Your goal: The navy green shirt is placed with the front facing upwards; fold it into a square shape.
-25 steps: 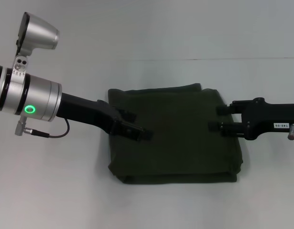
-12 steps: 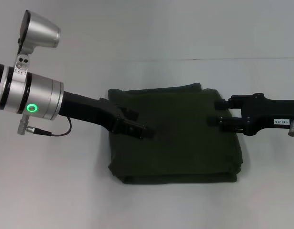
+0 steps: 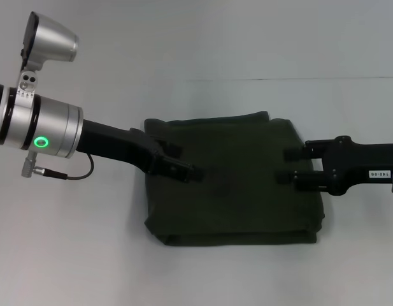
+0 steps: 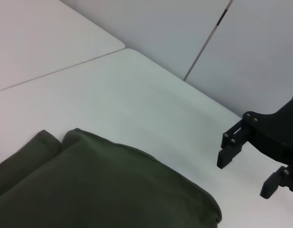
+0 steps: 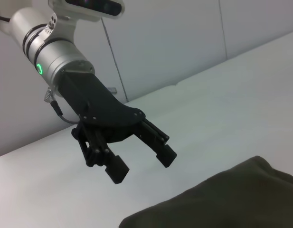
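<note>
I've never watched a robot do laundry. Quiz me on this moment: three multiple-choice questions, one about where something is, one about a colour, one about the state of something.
1. Where is the left gripper?
A. Above the shirt's left part
B. Out over bare table, far from the shirt
C. Beneath the shirt

2. What colour is the navy green shirt?
A. Bright red
B. Dark olive green
C. White

3. What state is the shirt in?
A. Spread flat with sleeves out
B. Hanging from a gripper
C. Folded into a rough square on the table

Answers: 1 A, the head view shows its black fingers over the cloth's left part. 2 B, the cloth is dark olive in all three views. 3 C, stacked layers show along its near edge, and the left gripper and right gripper are both open, holding nothing.
</note>
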Available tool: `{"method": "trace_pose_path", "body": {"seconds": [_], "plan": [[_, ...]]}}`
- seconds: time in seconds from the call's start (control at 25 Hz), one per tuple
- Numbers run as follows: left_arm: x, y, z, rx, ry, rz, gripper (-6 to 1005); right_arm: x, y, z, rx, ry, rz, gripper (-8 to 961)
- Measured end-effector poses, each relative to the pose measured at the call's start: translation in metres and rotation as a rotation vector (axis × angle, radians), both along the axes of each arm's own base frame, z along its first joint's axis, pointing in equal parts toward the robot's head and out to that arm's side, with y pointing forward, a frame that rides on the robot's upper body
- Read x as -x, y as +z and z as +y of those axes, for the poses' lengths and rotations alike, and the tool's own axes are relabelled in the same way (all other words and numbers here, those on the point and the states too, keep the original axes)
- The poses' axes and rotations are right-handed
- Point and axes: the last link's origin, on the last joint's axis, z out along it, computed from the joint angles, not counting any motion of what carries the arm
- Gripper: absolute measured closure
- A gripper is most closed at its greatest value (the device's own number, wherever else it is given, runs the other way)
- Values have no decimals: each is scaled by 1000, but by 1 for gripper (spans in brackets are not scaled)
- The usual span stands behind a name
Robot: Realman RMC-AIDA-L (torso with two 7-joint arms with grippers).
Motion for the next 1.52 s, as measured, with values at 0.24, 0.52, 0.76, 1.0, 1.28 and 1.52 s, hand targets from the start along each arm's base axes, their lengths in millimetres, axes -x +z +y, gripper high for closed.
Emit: {"method": "trace_pose_path", "body": {"seconds": [0.24, 0.52, 0.76, 1.0, 1.28, 1.52], "plan": [[-2, -1, 1, 2, -7, 2, 52, -1, 0, 0, -8, -5, -4, 340], [-4, -3, -1, 18, -16, 1, 52, -2, -1, 2, -18, -9, -8, 340], [-5, -4, -4, 31, -19, -3, 52, -2, -1, 2, -19, -13, -8, 340], [-5, -4, -4, 36, -21, -3, 52, -3, 1, 3, -26, -16, -4, 340], [-5, -4, -6, 43, -23, -3, 52, -4, 1, 7, -48, -24, -18, 340], [-5, -4, -5, 42, -23, -2, 52, -2, 0, 10, -58, -26, -23, 340]]}}
